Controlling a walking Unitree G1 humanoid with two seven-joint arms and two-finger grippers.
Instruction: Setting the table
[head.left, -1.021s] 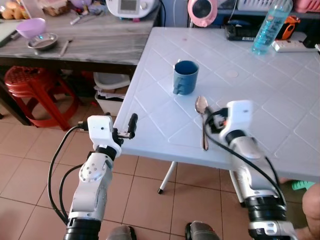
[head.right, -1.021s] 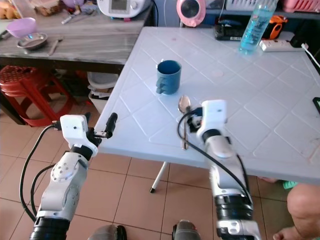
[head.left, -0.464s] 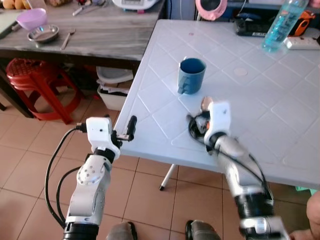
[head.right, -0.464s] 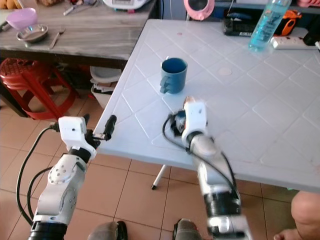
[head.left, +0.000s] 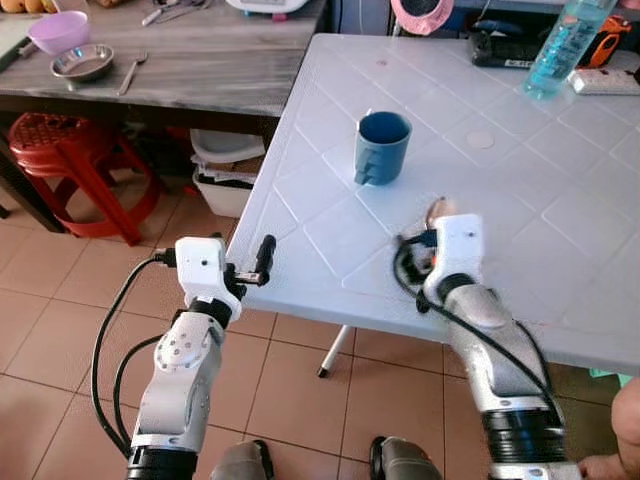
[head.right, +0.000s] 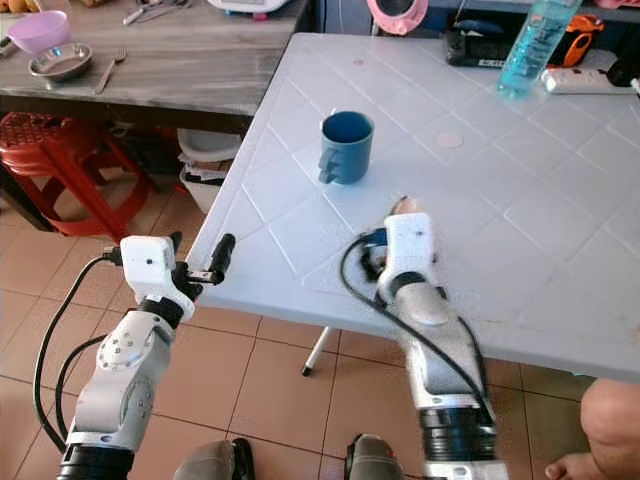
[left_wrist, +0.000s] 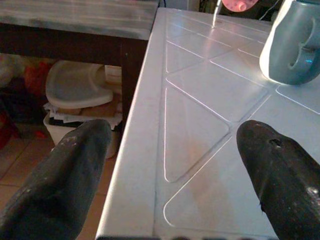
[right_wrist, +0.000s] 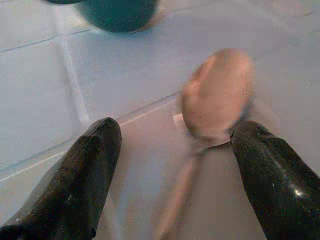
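Observation:
A blue mug (head.left: 383, 145) stands on the white plastic table (head.left: 530, 200), near its left side. A metal spoon (right_wrist: 217, 92) lies a short way in front of the mug, its bowl (head.left: 436, 207) peeking out beyond my right wrist. My right gripper (right_wrist: 175, 131) is low over the table and open, with one black finger on each side of the blurred spoon handle. My left gripper (left_wrist: 172, 142) is open at the table's front left edge, with nothing between its fingers (head.left: 264, 253).
A grey wooden side table (head.left: 200, 80) at the left carries a purple bowl (head.left: 58, 30) and a steel bowl (head.left: 82, 62). Under it are a red stool (head.left: 60, 160) and a bin (head.left: 225, 165). A water bottle (head.left: 562, 45) and a power strip (head.left: 600, 82) stand at the far right. A person's knee (head.right: 612, 420) is at the lower right.
The view has shifted slightly. My right arm swung left over the spoon and back, and now sits lower around its handle. The spoon's bowl lies a little further right of the mug. The left arm is unchanged.

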